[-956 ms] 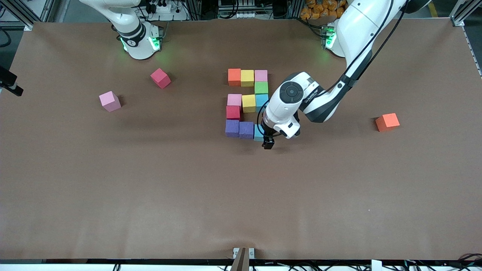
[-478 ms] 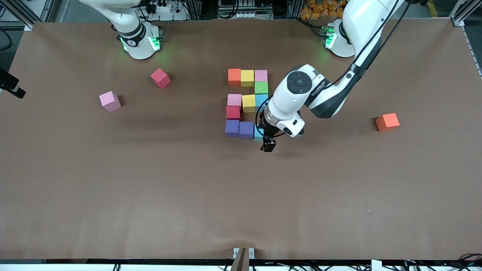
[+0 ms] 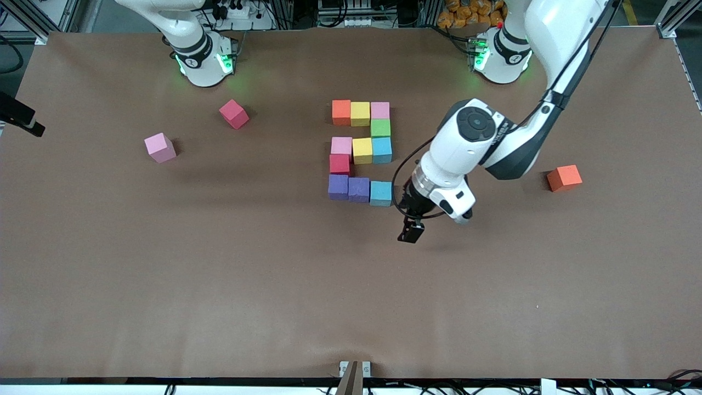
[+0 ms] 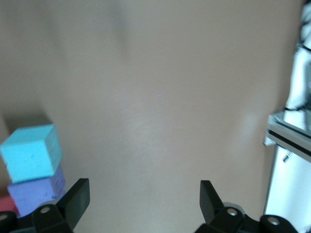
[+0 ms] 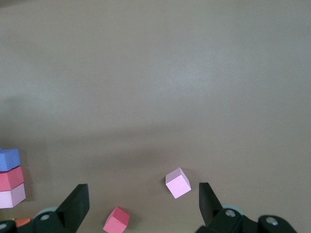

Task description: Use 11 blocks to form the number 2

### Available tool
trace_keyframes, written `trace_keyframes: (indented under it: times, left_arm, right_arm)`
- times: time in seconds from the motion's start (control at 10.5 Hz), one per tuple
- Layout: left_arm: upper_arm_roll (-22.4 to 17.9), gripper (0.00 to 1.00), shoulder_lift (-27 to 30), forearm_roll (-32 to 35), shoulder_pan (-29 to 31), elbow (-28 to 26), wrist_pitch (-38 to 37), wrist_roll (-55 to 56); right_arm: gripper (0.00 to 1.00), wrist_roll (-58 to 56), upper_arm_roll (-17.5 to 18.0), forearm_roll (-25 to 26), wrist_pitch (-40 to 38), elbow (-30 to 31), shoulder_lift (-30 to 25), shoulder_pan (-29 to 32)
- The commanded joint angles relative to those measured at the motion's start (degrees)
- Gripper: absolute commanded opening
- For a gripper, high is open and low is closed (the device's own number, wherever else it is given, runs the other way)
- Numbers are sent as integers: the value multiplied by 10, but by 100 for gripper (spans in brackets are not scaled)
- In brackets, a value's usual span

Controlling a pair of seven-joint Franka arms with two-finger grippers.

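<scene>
And there it was: the number 2 (image 3: 361,152) sat complete on the brown surface (image 3: 274,285), near the middle and toward the arms' bases. Orange, yellow and pink ran across the top row, green dropped below the pink, then pink, yellow and light blue made the middle bar, red stepped down under the pink, and two purples plus the light blue cube (image 3: 380,193) closed the bottom row. Eleven blocks, by my count, all touching their neighbours.

The left pincer (image 3: 411,231) hung above bare surface just beside that last light blue cube, fingers wide apart and gripping nothing. In the left wrist view the light blue cube (image 4: 31,153) showed off to one edge, outside the fingers.

The right pincer (image 5: 141,206) was also spread apart and empty, up over the right arm's end of the surface, waiting.

Three spares lay well apart from the digit: a red cube (image 3: 233,113) and a pink cube (image 3: 160,147) toward the right arm's end, an orange cube (image 3: 564,178) toward the left arm's.

My read: placing looked done. The next move called only for the left arm to lift clear without clipping the bottom row.
</scene>
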State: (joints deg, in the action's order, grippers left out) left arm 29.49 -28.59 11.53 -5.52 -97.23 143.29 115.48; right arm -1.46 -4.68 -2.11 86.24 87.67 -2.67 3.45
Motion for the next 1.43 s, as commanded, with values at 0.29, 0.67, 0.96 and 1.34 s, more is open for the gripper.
trace_keyframes:
  times: [0.29,0.67,0.96,1.34]
  left_arm:
    - [-9,100,6,7,52,35,-39,-295]
    - [-8,100,10,4,107,69,-81,-493]
    - [-30,100,36,1,108,71,-131,-582]
    - [-94,100,109,-94,107,105,-283,-800]
  right_arm:
    - [100,-7,-1,-7,-8,-4,3,-2]
    - [100,-10,-1,-7,-8,-4,3,-1]
    - [100,-12,-1,-6,-7,-4,4,-1]
    - [100,-13,-3,-5,-6,-7,3,4]
